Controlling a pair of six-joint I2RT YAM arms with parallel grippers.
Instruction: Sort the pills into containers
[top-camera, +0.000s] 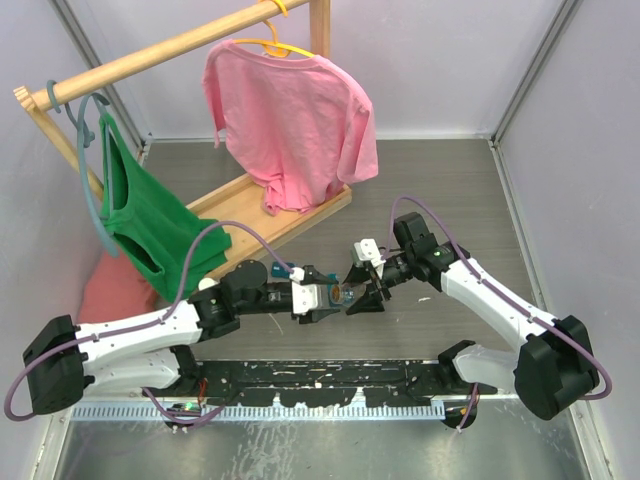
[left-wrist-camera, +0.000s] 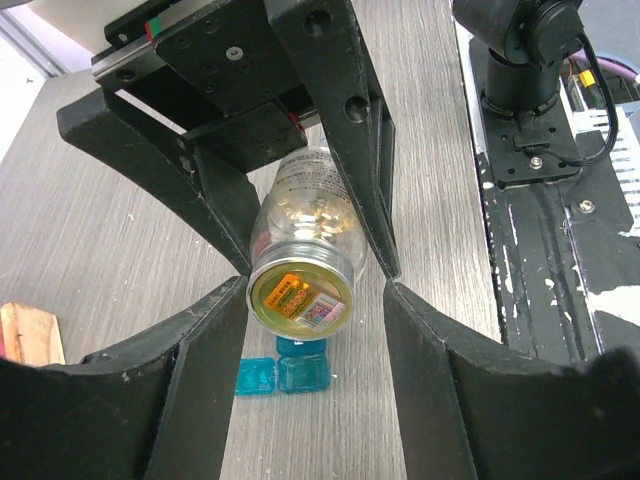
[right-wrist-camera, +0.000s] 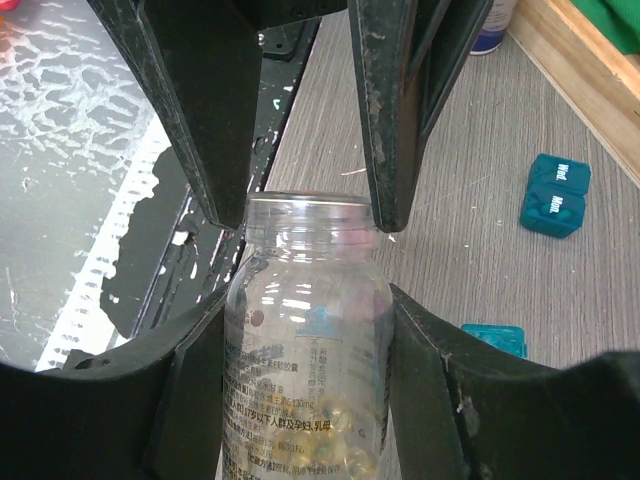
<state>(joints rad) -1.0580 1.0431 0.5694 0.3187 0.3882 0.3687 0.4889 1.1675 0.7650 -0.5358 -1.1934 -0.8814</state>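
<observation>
My right claw (right-wrist-camera: 308, 300) is clamped on the body of a clear bottle (right-wrist-camera: 310, 250), held clear of the table (top-camera: 470, 190), with yellow pills (right-wrist-camera: 335, 440) inside. My left claw (left-wrist-camera: 315, 290) meets it head-on. Its jaws stand parted around the bottle's neck end, one finger touching the rim and a sliver of table showing beside the other. Just beneath that end the teal containers (left-wrist-camera: 278, 376) lie on the table. From my right wrist, one two-cell container (right-wrist-camera: 555, 195), lids up, sits toward the wooden rack (top-camera: 180, 45). Farthest back, a green shirt (top-camera: 150, 215) and a pink shirt (top-camera: 290, 120) hang from it.
</observation>
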